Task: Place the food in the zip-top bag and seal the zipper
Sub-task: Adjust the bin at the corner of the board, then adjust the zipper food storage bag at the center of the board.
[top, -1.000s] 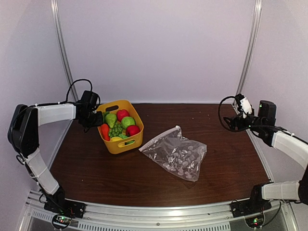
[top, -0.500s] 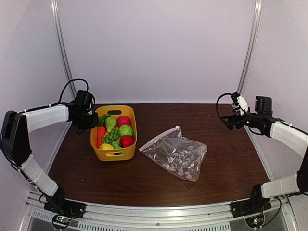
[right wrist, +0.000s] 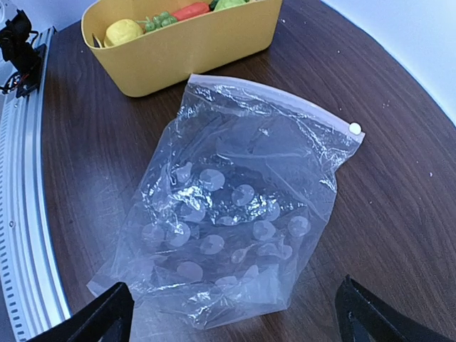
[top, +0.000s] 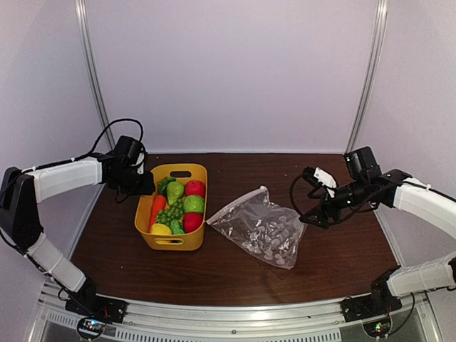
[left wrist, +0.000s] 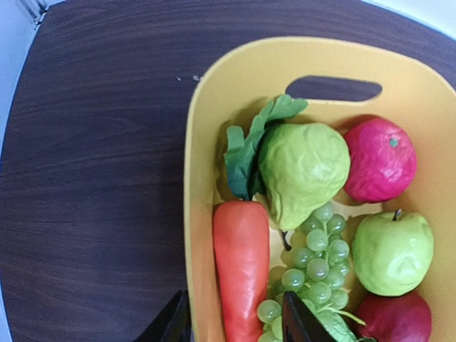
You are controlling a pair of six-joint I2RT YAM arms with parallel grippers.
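Note:
The food fills a yellow basket [top: 201, 214]: an orange carrot [left wrist: 241, 263], a pear [left wrist: 303, 171], grapes [left wrist: 315, 265], a green apple [left wrist: 392, 253], red apples [left wrist: 380, 160] and a lemon [top: 160, 229]. My left gripper [top: 141, 184] straddles the basket's left wall [left wrist: 196, 214], one finger outside and one between carrot and grapes, now opening around wall and carrot. The zip-top bag [top: 262, 229] lies flat right of the basket, and its zipper [right wrist: 274, 103] faces the basket. My right gripper [right wrist: 234, 292] hangs open over the bag's closed end [right wrist: 214, 285] with nothing between its fingers.
The dark wooden table [top: 335, 263] has white enclosure walls on three sides. A metal rail [right wrist: 25, 214] runs along its near edge. A white slider [right wrist: 354, 128] sits at one end of the zipper.
The right arm has swung in from the far right edge and down over the bag. The basket has shifted and turned square, moving along with the left gripper.

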